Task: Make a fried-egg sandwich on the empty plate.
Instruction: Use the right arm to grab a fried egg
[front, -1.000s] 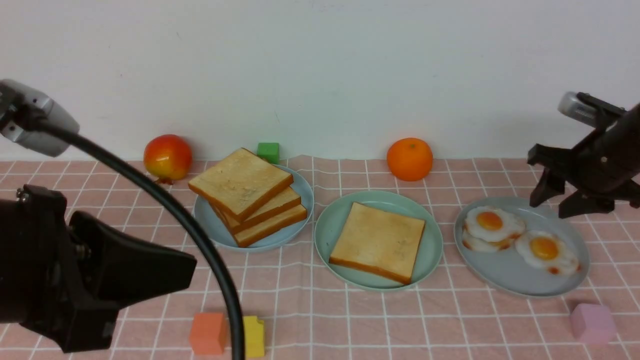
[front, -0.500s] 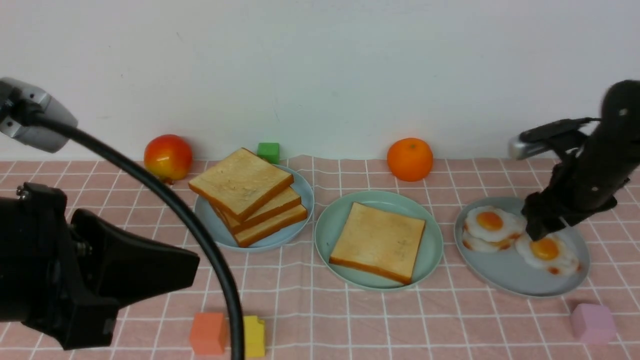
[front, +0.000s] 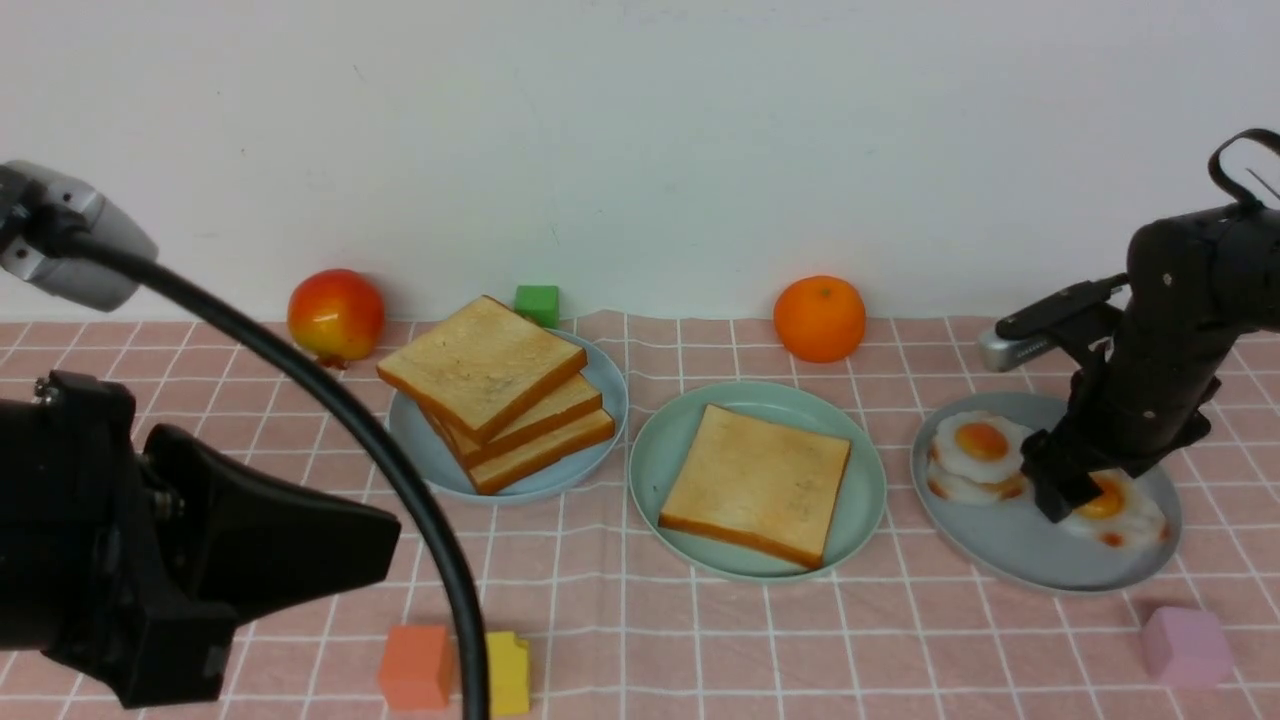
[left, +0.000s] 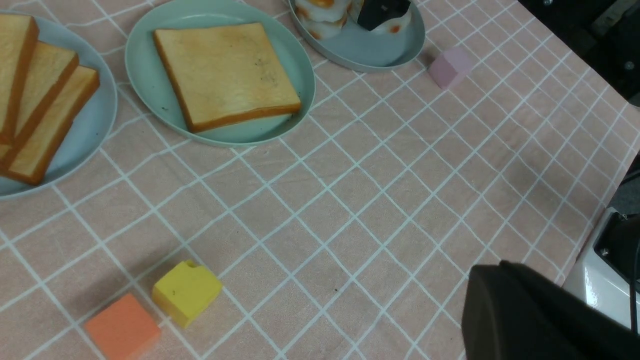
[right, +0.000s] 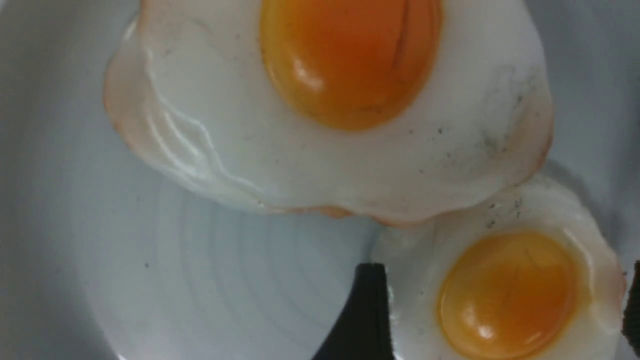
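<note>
Fried egg (right: 505, 295) on the grey-blue plate (front: 1010, 555) lies between the right gripper's (front: 1085, 495) wide-open jaws; left gripper's (front: 370, 545) jaws clenched.

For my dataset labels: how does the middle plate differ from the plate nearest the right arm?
The middle plate is mint-green; the right plate is grey-blue. The middle plate carries one toast slice; the right plate carries fried eggs. The open right pincer straddles one egg on the right plate; nothing hovers over the middle plate. Both are round, with shallow rims.
</note>
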